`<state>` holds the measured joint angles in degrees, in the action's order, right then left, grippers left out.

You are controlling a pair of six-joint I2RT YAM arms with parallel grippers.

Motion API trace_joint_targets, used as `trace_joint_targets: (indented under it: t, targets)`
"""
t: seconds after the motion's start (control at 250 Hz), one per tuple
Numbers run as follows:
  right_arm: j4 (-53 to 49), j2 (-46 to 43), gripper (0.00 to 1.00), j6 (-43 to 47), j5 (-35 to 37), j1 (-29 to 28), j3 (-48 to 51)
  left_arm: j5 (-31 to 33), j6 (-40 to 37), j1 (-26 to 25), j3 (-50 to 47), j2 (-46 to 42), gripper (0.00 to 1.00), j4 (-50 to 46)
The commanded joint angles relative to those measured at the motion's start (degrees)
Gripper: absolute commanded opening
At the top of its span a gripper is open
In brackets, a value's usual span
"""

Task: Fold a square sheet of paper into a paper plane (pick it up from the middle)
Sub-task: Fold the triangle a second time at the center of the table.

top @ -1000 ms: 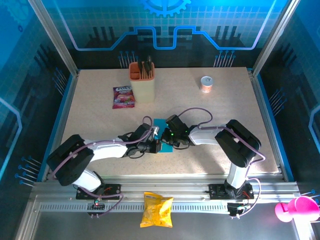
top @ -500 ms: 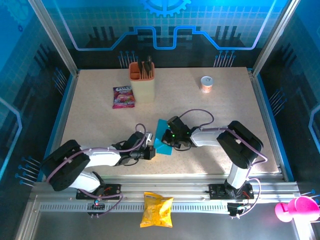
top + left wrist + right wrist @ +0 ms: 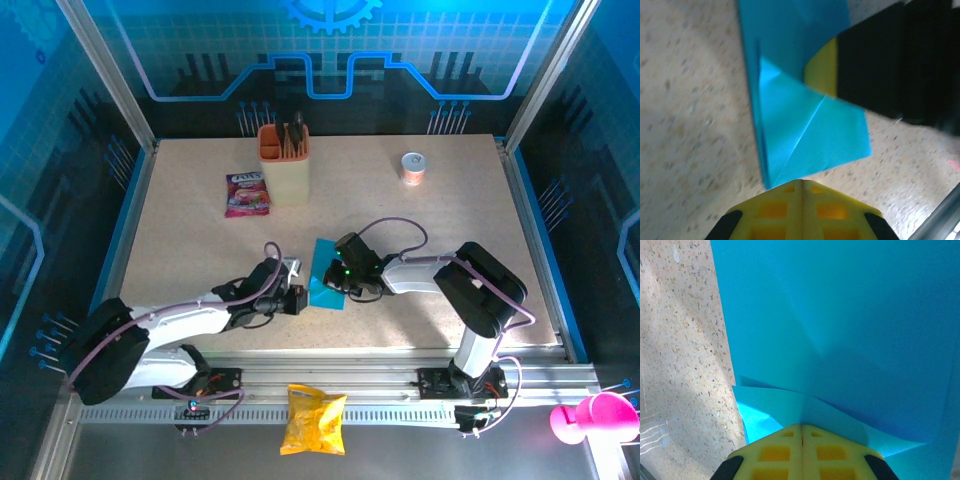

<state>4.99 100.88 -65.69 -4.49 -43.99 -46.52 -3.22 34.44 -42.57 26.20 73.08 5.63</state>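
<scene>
You have one sheet of paper point(image 3: 322, 262), bright cyan, lying just below the middle of the top view with one triangular flap folded over it; in the left wrist view the sheet of paper point(image 3: 805, 135) runs from the upper edge down to the fingertips. Your right gripper point(image 3: 331, 285) is closed with its fingertips pressing down on the folded paper, which the right wrist view shows at the bottom point(image 3: 802, 432). Your left gripper point(image 3: 297, 300) is closed too, holding nothing, its tips point(image 3: 802, 192) just beside the paper's lower corner. Further up stand one orange-cream holder point(image 3: 285, 170), one pink snack packet point(image 3: 246, 194) and one small can point(image 3: 413, 167); one yellow crisp bag point(image 3: 313, 418) lies at the bottom.
</scene>
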Motion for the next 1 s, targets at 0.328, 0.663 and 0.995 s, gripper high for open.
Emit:
trace_joint_targets:
  t: [0.328, 0.663, 0.995]
  targets:
    - [-10.9, 4.9, 0.00, 1.1, 1.6, -2.5, -0.7, -3.1, -5.4, 1.1, 5.8, 14.9, 0.00, 4.8]
    - [-6.8, 0.9, 0.00, 10.0, -2.5, 2.0, 0.1, -3.6, -3.3, 1.3, 1.4, 17.7, 0.00, 4.8]
    - [-4.0, 2.8, 0.02, 15.3, -10.9, 11.9, -0.8, -5.0, -0.3, 1.1, -1.8, 16.8, 0.00, 6.0]
